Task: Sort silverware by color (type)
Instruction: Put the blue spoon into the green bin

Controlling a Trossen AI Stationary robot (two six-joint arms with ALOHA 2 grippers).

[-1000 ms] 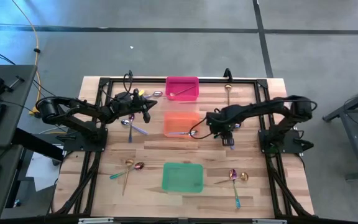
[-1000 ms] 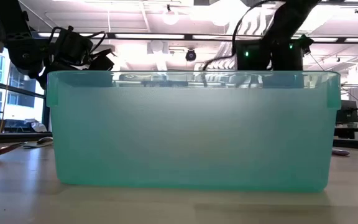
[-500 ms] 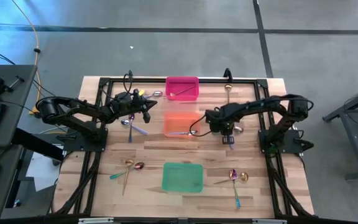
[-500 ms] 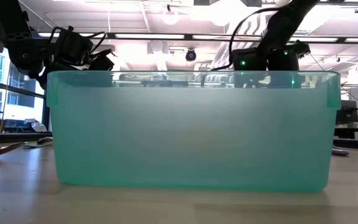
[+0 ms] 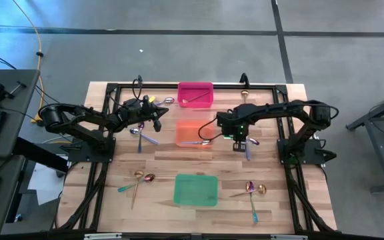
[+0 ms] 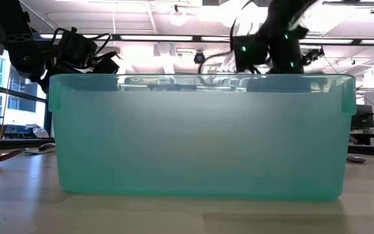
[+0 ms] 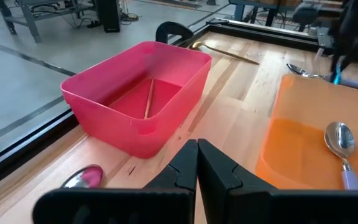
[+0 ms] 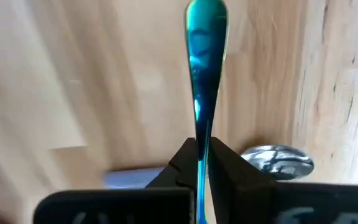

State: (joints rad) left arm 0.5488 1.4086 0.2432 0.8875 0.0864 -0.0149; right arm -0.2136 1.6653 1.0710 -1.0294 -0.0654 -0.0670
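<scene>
My right gripper (image 5: 240, 139) is over the table just right of the orange bin (image 5: 194, 133), shut on a teal-blue utensil (image 8: 205, 68) that also shows left of it in the high view (image 5: 247, 152). A silver spoon bowl (image 8: 278, 160) lies on the wood beside it. My left gripper (image 5: 159, 120) hovers shut with nothing in it, left of the pink bin (image 7: 138, 93) and the orange bin. The pink bin holds a gold utensil (image 7: 148, 99). A silver spoon with a lilac handle (image 7: 340, 142) lies in the orange bin. My right gripper pinches the teal-blue utensil's thin stem (image 8: 202, 140) between its two fingers, coming from above. The fingers lie across the utensil, whose wider rounded end (image 8: 206, 15) sticks out to the side. Whether that end touches the wood I cannot tell.
The green bin (image 5: 195, 190) stands near the front edge and fills the low view (image 6: 200, 133). Loose silverware lies at the left (image 5: 143, 135), front left (image 5: 139, 179), front right (image 5: 252, 193) and far right (image 5: 244, 99). A black frame runs around the table.
My right gripper has shut on the teal-blue utensil and has moved a little toward the table's left and far edge with it. The utensil now sticks out sideways from the fingers.
</scene>
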